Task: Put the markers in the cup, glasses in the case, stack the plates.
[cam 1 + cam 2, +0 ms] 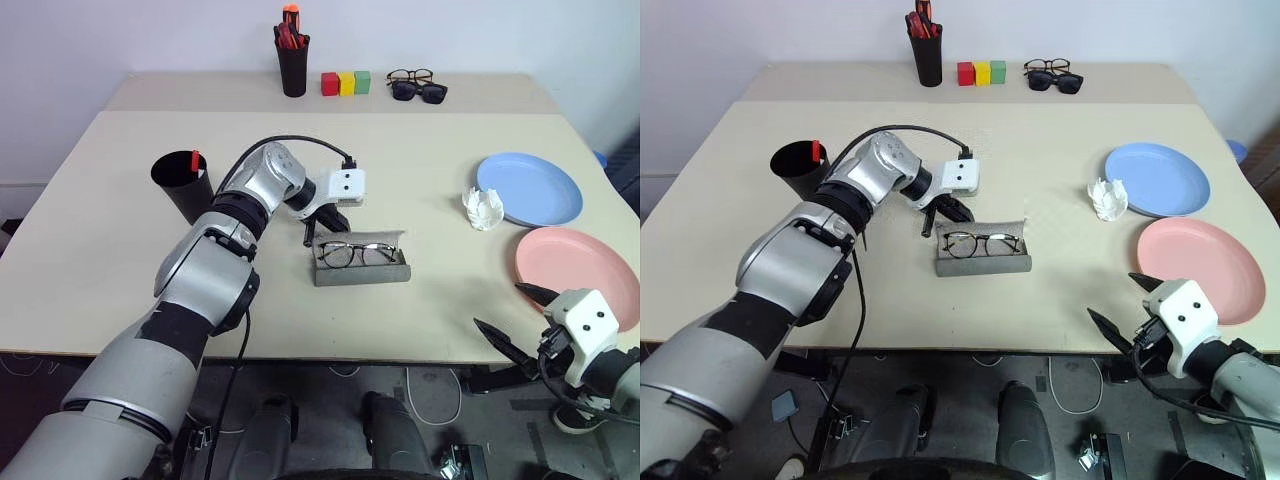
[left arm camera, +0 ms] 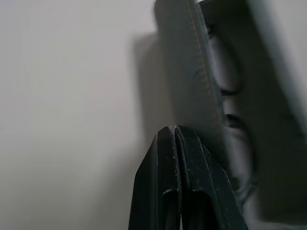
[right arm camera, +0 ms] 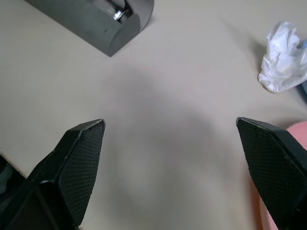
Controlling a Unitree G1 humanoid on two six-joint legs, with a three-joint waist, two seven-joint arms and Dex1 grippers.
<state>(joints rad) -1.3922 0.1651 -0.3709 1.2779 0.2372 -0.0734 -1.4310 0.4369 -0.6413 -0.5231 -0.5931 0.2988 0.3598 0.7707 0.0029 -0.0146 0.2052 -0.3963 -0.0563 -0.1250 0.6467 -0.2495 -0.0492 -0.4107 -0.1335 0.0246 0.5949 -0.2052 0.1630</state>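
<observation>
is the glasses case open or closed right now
Open. The case has its lid raised behind the glasses, which lie in plain sight inside it.

readable text: none could be made out in any view.
case [image 1: 361, 270]: bore no legible brand or label.
cup [image 1: 183, 185]: plain black, showed no print.
coloured blocks [image 1: 346, 83]: red, yellow and green faces carried no letters or numbers.
plates [image 1: 529, 188]: blue and pink surfaces were unmarked.
pen holder [image 1: 293, 66]: no writing could be read.
</observation>
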